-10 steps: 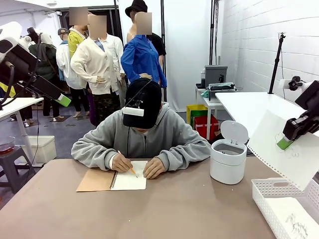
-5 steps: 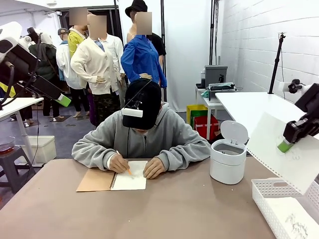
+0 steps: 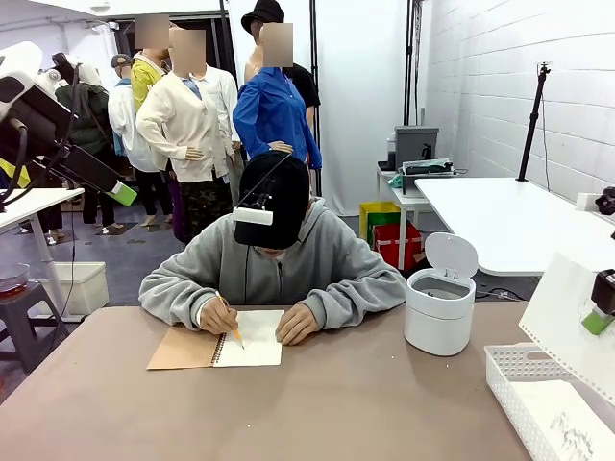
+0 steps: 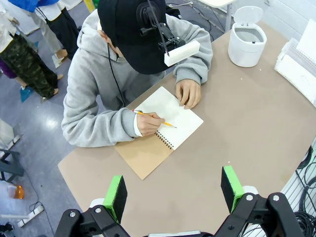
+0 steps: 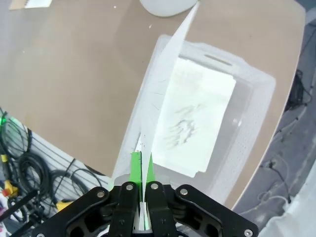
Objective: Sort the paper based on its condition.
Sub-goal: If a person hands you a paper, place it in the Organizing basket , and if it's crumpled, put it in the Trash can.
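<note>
Although the brown table (image 3: 317,403) runs past the front view's edges, most of its top shows. A person (image 3: 279,259) in a grey hoodie and black cap leans over its far side, head bent low over the work.

At the robot's right a white perforated basket (image 3: 514,370) is cut off by the picture's corner. One sheet of the paper (image 5: 197,118) lies flat in it, its grey scribbles too faint to read.

Above the basket a second sheet (image 3: 567,317) hangs tilted, its right part lost past the frame. The right wrist view sees this sheet nearly edge-on. The right gripper (image 5: 141,165) has its green pads pressed together on the sheet, well above its lower edge.

A small white bin (image 3: 439,312) with its lid up stands on the table beside the basket.

An open notebook (image 3: 216,348) with a brown cover lies before the person, both hands resting on its page.

The left gripper (image 4: 173,190) hangs high over the table's near side, pads wide apart with nothing between them.

A pencil (image 4: 155,120) in one hand touches the page; any marks are too faint to make out.
</note>
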### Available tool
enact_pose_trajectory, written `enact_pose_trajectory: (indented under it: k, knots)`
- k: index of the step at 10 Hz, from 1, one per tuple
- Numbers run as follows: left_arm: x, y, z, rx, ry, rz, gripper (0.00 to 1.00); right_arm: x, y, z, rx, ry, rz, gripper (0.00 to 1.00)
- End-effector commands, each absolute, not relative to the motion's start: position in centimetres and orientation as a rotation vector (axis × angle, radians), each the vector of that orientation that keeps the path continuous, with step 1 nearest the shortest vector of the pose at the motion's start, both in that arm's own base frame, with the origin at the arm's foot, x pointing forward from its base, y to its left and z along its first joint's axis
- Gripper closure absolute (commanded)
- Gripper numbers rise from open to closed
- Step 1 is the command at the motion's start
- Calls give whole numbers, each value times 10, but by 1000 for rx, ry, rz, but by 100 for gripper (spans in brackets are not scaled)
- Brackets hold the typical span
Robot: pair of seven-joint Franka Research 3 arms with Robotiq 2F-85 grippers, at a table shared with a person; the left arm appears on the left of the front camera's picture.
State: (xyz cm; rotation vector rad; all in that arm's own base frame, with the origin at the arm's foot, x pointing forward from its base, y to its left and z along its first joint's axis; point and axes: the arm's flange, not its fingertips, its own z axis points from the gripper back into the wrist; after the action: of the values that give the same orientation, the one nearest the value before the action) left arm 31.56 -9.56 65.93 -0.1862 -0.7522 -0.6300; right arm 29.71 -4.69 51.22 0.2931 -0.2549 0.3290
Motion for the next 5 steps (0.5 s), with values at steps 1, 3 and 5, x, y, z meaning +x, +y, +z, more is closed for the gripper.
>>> enact_pose_trajectory:
  k: [1, 3, 5]
  knots:
    - [315, -96, 660, -208, -750, -618, 0, 266, -31, 463, 288, -213, 291, 100]
    - [315, -96, 660, -208, -750, -618, 0, 260, -21, 433, 298, -149, 275, 100]
    - [315, -96, 660, -208, -750, -618, 0, 267, -11, 412, 230, -108, 269, 100]
